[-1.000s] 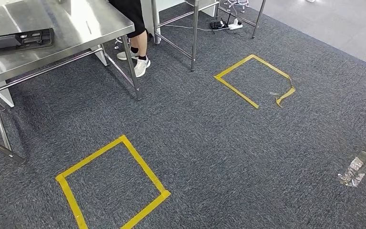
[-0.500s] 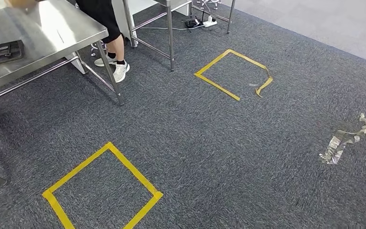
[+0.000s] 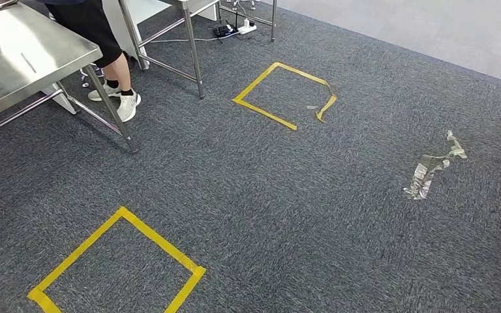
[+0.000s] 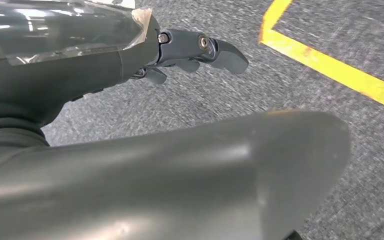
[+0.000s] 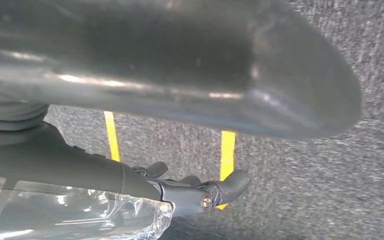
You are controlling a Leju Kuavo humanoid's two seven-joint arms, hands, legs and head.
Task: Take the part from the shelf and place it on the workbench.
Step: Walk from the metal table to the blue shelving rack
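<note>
I've no part or shelf in sight to judge its weight or grip — both my left hand (image 4: 190, 52) and right hand (image 5: 195, 187) hang empty, fingers loosely apart over carpet (image 3: 313, 215).

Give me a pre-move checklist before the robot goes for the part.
1. Left hand free: ok, fingers apart, nothing in it.
2. Right hand free: ok, nothing in it.
3. Shelf and part in view: not ok, head view looks at carpet.
4. Person close to the steel table: not ok, standing right beside it.
5. Floor hazards: not ok, loose clear tape and a peeling yellow square.
6. Footing: cannot tell.
</note>
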